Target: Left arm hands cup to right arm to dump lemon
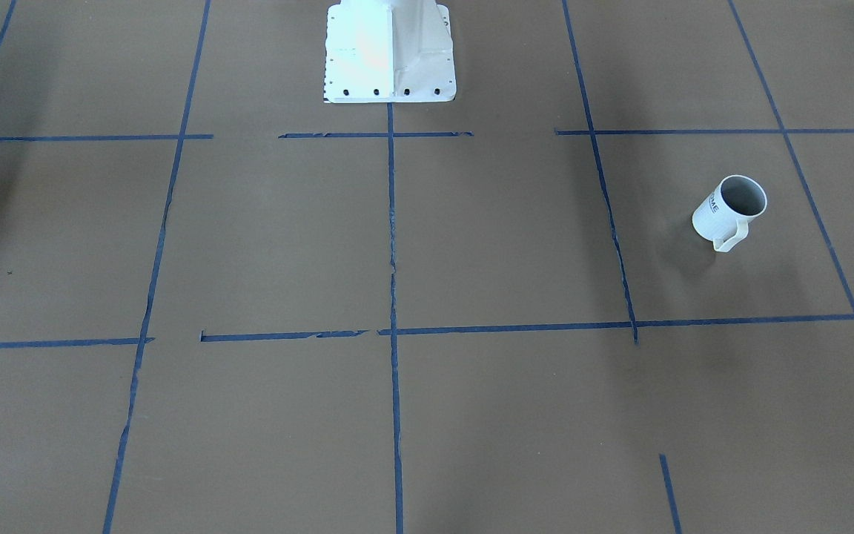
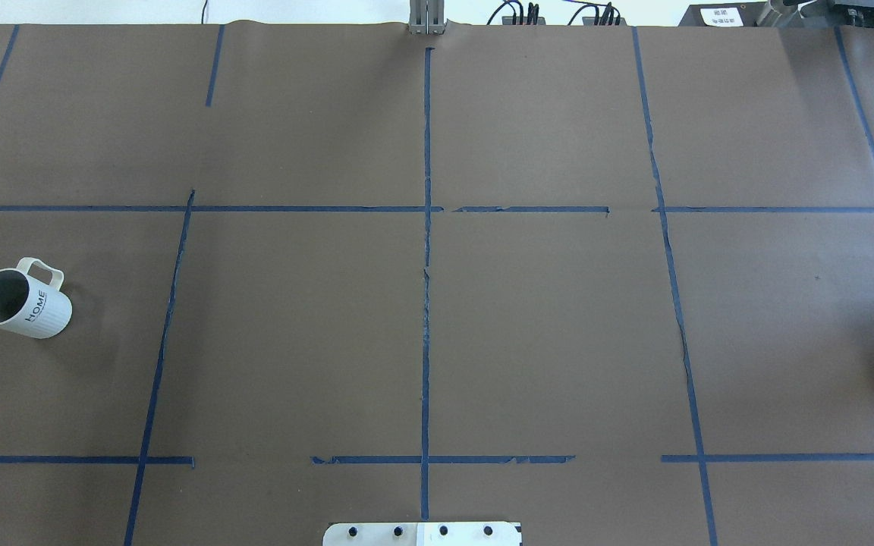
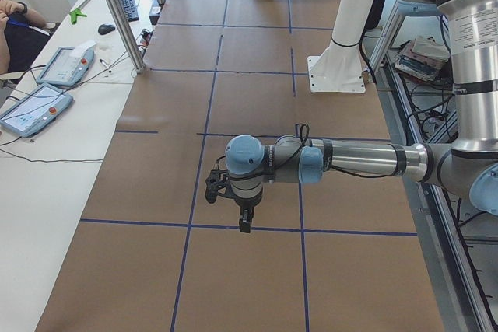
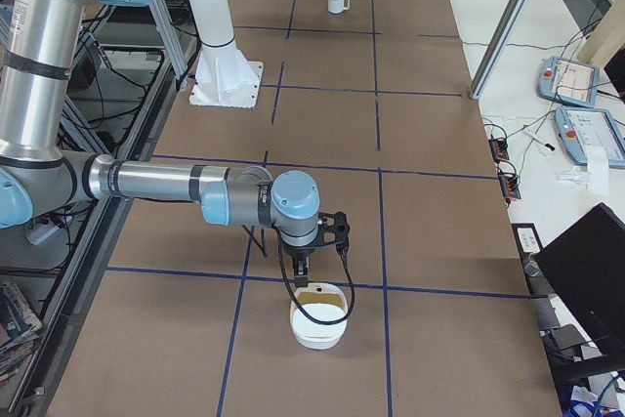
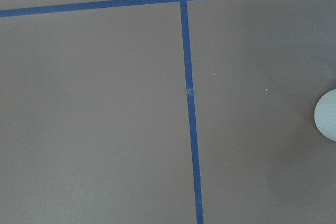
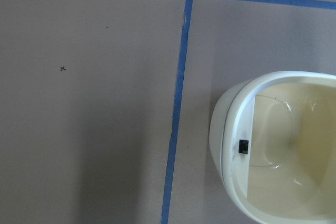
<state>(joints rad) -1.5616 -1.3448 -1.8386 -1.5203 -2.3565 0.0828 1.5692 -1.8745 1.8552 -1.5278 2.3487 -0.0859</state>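
The left jaws show only in the left side view, hanging point-down mid-frame from the near grey-and-blue left arm [image 3: 350, 162]. The right jaws show only in the right side view, below the near right arm [image 4: 156, 183]. From those views I cannot tell how wide either pair stands, but neither grips anything.

Just under the right jaws, lower centre of the right side view, sits a cream-white rounded plastic container [image 4: 317, 337] with a pale yellow inside. Its smooth wall fills the lower right of the right wrist view [image 6: 220, 140].

The small white mug with a grey inside and dark "HOME" lettering, the cup [image 2: 21, 303], stands upright at the far left edge of the overhead view, at mid-height. It is well apart from the container. Its wall is finely ribbed and looks glazed, and its cream loop handle points toward the top of that frame. The lemon shows in no view. What can be seen of the cup's inside is plain grey, so the lemon may lie low behind the wall.

The matte brown paper-covered bench [image 2: 293, 341] is crossed by blue tape lines.

The risks, as I judge them:
- **Slipping or tipping:** a pinch on the slick curved wall could slide or tip the cup and spill the lemon early.
- **Tight handover:** the mug is small and leaves little room for a second pair of jaws.
- **Clipping the rim:** because the cup sits so near the edge, a descent that is slightly off could catch its rim.
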